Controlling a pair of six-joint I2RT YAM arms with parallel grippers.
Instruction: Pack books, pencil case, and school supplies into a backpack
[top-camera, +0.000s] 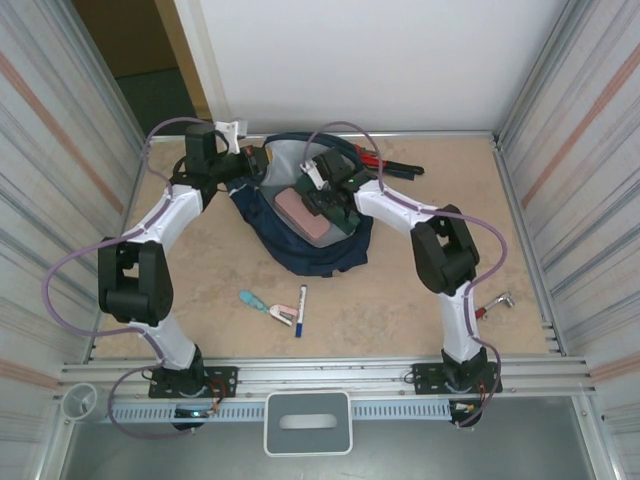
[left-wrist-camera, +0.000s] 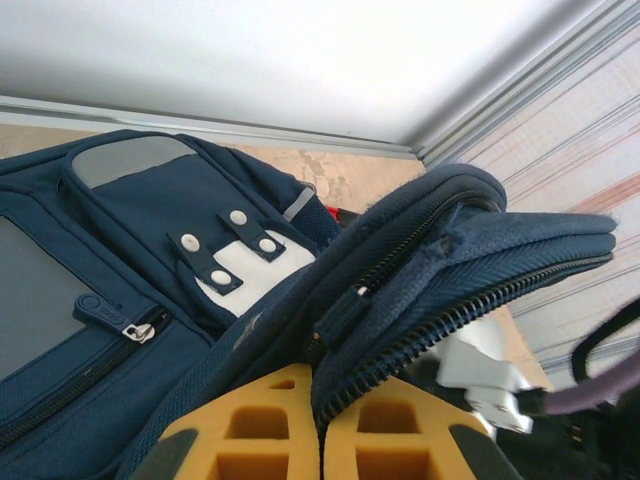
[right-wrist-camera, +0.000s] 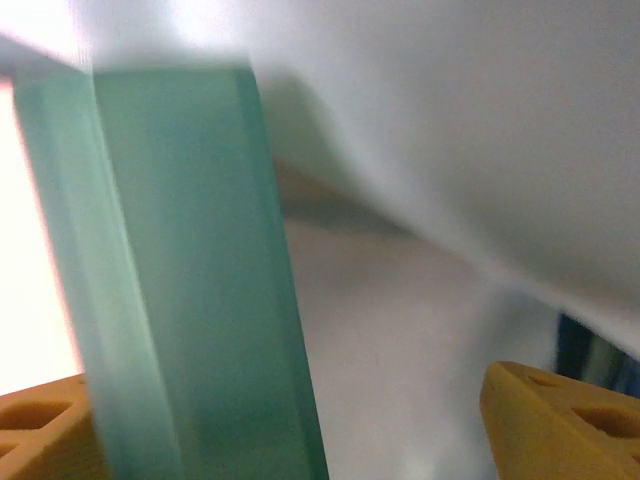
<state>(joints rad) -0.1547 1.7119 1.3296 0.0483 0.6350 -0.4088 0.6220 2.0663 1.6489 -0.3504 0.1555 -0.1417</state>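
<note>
The navy backpack (top-camera: 320, 250) lies open at the back middle of the table. My left gripper (top-camera: 250, 165) is shut on its zippered rim (left-wrist-camera: 430, 300), the fabric pinched between the yellow fingers (left-wrist-camera: 260, 430). My right gripper (top-camera: 322, 200) is inside the opening, jaws wide open. A slim dark green book (right-wrist-camera: 180, 280) stands against its left finger (right-wrist-camera: 40, 430), with a gap to the right finger (right-wrist-camera: 560, 420). The pink pencil case (top-camera: 303, 213) lies in the backpack beside it. The white marker with blue cap (top-camera: 301, 308) and the teal-and-pink stapler-like item (top-camera: 268, 305) lie on the table in front.
A small red-handled screwdriver (top-camera: 490, 305) lies by the right arm's base. Red-and-black tools (top-camera: 385, 163) sit behind the backpack at the back wall. Striped side walls close in the table on the left and right.
</note>
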